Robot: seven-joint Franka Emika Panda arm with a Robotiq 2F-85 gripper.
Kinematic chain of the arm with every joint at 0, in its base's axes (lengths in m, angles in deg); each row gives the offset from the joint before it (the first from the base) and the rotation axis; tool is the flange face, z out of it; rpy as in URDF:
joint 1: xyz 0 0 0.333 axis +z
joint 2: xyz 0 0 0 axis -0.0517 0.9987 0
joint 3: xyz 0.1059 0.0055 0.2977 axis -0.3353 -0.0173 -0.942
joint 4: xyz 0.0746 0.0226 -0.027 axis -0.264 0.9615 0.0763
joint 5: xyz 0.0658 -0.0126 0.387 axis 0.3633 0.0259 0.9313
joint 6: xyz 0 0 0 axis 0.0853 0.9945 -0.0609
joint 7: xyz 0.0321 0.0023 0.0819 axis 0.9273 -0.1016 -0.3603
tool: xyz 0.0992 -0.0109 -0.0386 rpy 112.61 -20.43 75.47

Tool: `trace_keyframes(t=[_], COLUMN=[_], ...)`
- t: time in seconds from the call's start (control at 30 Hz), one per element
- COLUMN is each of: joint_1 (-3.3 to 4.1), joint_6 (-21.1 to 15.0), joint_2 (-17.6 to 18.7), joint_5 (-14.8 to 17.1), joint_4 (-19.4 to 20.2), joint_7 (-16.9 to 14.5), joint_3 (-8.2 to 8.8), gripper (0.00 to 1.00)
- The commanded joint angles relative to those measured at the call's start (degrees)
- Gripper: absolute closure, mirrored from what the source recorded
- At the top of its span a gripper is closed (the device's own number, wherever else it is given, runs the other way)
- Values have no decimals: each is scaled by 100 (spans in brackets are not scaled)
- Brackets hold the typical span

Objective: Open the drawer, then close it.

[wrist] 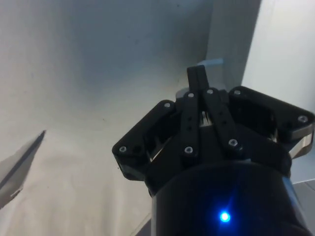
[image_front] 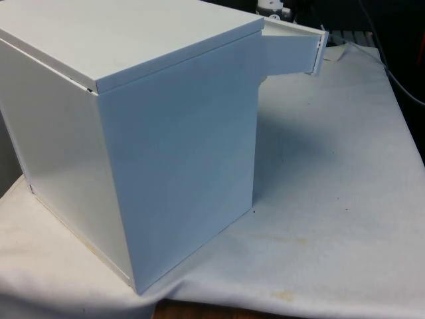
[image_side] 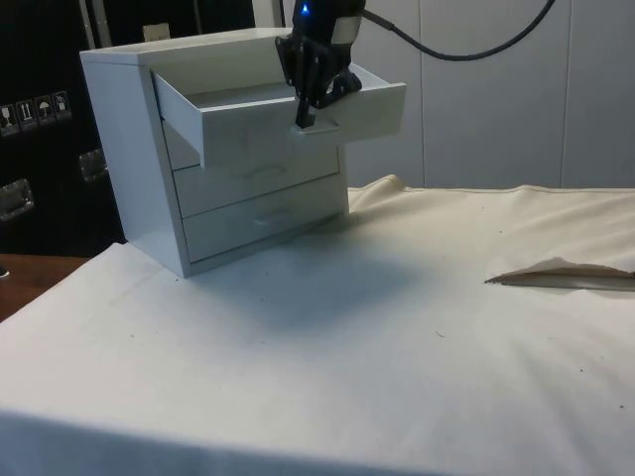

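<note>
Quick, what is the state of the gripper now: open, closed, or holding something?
Gripper: closed, fingers together at the front of the pulled-out top drawer of the chest of drawers; whether they clamp its handle cannot be told.

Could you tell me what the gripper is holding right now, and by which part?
The gripper is shut on the open top drawer's handle, at its front.
</note>
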Motion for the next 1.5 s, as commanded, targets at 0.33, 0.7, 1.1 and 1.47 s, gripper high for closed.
trace_keyframes(t=[0.33,0.7,1.1,1.47], joint_1=[-17,-29,-23,11], joint_6=[309,647,1060,1484], joint_2=[338,567,613,773], joint_5=[-109,-126,-138,-80], joint_4=[-304,-544,-613,-825], joint_7=[0,0,11,0], joint_3=[-40,-80,-132,-189], gripper=[100,100,100,100])
